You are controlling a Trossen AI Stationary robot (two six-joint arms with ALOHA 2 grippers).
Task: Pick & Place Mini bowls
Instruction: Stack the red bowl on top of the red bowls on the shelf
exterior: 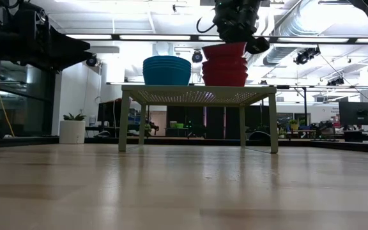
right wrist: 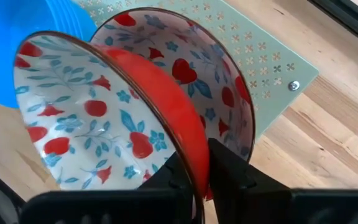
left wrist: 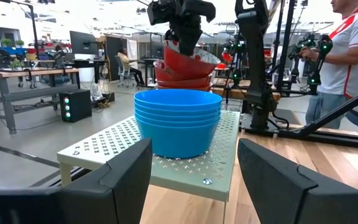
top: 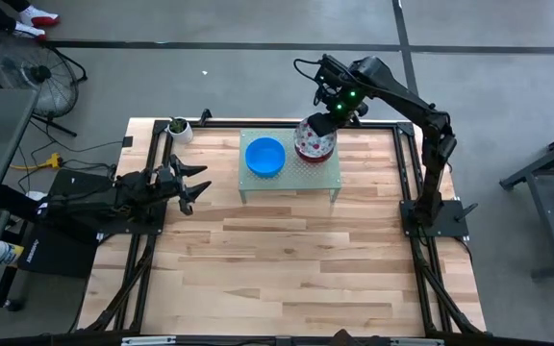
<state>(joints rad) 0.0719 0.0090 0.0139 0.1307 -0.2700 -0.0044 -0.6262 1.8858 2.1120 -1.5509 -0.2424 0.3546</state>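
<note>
High view, looking down: right gripper (top: 327, 117) over the far right part of a small green stand (top: 325, 179), pinching the rim of a tilted flowery bowl (top: 308, 135). Hard to see the fingers from up here, mostly hidden under the dark wrist. Just left of that, on the same stand, a stack of blue bowls (top: 264, 157), looking like only one bowl from above.

Low view: blue stack (exterior: 167, 70) on the left of the stand top (exterior: 197, 96), red stack (exterior: 225, 70) on the right, close together but whether touching, cannot tell. Held bowl (exterior: 225, 50) tipped above the red stack, with the gripper (exterior: 238, 29) partly cut off at the top edge. Insides of all the bowls hidden from this height.

Right wrist view: two dark fingers (right wrist: 229, 168) squeezed on the red rim of the held bowl (right wrist: 86, 118), white inside with red and blue flowers. Behind it, another flowery bowl (right wrist: 210, 81), half covered. Only a slice of blue showing at one corner.

Left wrist view: own fingers (left wrist: 291, 186) spread wide, holding nothing, near the left side of the stand. About four blue bowls (left wrist: 178, 121) countable here. Person in a white shirt (left wrist: 347, 50) far off, partly cut by the edge.

Small plant pot (top: 179, 128) at the far left of the table.
</note>
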